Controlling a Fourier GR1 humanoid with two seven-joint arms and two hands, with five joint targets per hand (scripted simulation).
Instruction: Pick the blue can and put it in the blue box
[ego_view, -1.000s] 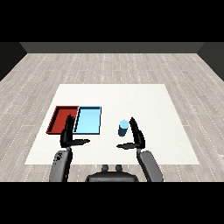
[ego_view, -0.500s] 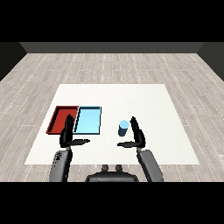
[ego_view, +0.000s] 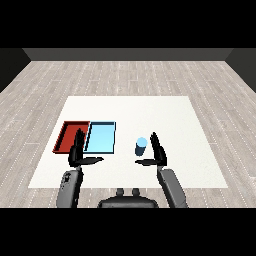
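Red tray (ego_view: 67, 137): far left of the blue can.
Left hand (ego_view: 76, 154): fingers straight, empty.
Blue tray (ego_view: 101, 137): left of the can.
Blue can (ego_view: 141, 146): upright on the tabletop (ego_view: 165, 115).
Right hand (ego_view: 159, 153): beside the can, fingers open; should curl squarely around its middle.

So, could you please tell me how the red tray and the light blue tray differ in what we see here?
The red tray is dark red and lies farther left, at the outer side; the light blue tray is pale blue and lies nearer the blue can. The left hand covers part of the red tray's near edge, while the light blue tray shows almost whole. Both are flat, rectangular, alike in size, and sit side by side on the white table.
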